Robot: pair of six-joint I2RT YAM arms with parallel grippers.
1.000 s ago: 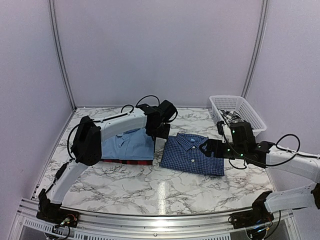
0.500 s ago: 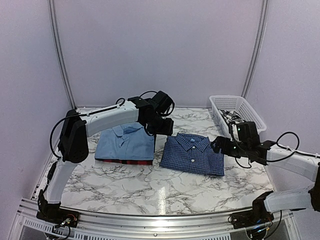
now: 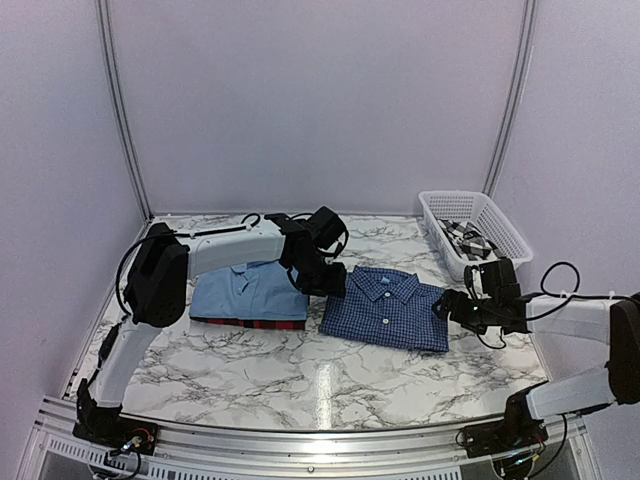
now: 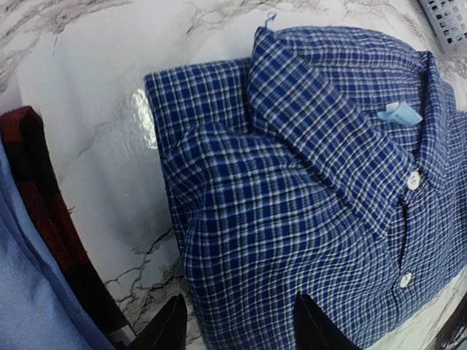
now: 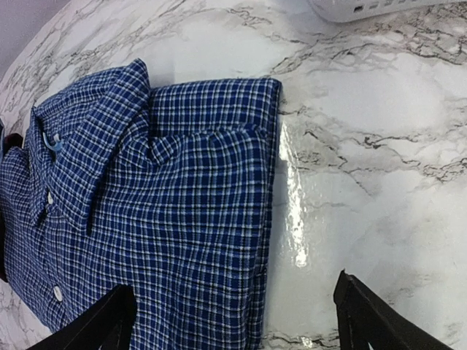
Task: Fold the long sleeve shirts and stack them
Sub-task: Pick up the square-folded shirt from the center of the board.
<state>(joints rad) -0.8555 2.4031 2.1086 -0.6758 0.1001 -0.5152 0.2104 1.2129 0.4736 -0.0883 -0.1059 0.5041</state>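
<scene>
L arm arches fwd & inward, elbow up, wrist tipped down; left gripper jaws partly apart. R arm low, stretched inward; right gripper jaws spread wide.

We see the navy checked shirt folded flat on the marble table, buttoned, collar toward the back; just left of it, apart, the light blue shirt lies folded atop the dark red shirt, whose front edge alone shows; the black-and-white checked shirt lies crumpled in the basket

navy shirt — woven cloth, matt | table — glossy marble look | basket: plastic
</scene>
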